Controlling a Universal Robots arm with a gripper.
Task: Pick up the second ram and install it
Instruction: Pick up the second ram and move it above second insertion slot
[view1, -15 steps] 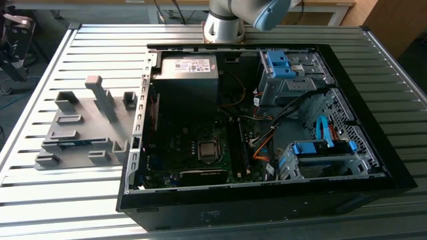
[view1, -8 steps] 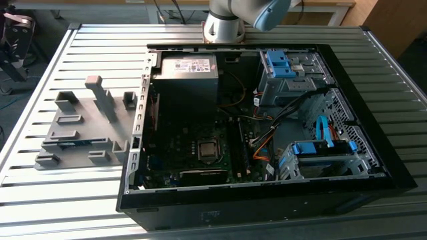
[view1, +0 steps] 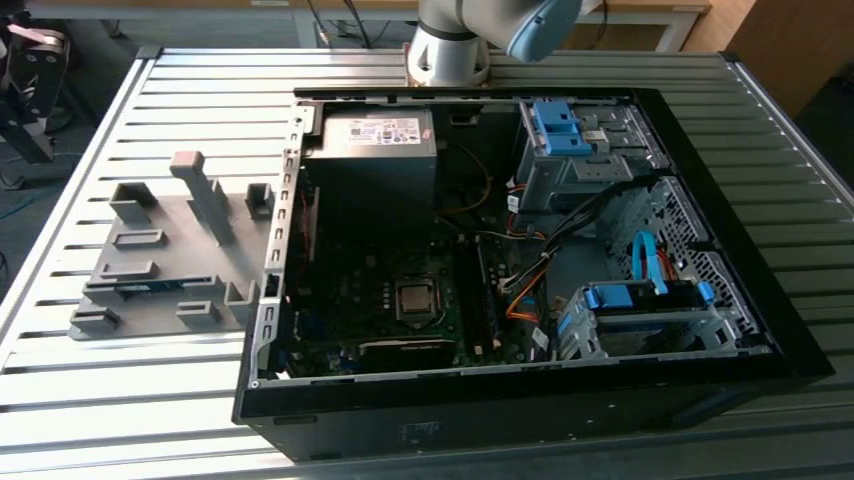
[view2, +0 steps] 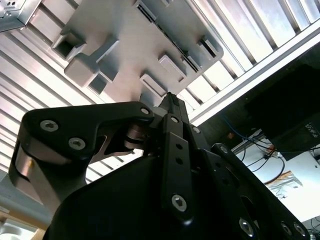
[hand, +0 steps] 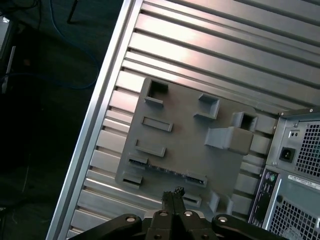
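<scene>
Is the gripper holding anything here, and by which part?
Nothing. The gripper is shut and empty, pointed toward the fixture, where the ram lies.

No legible text, white label (view1: 378, 130) on power supply (view1: 374, 180) unreadable

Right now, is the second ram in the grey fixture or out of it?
In. The second ram sits on edge in a slot of the grey fixture; the tool hangs over the fixture, shut and empty.
</scene>
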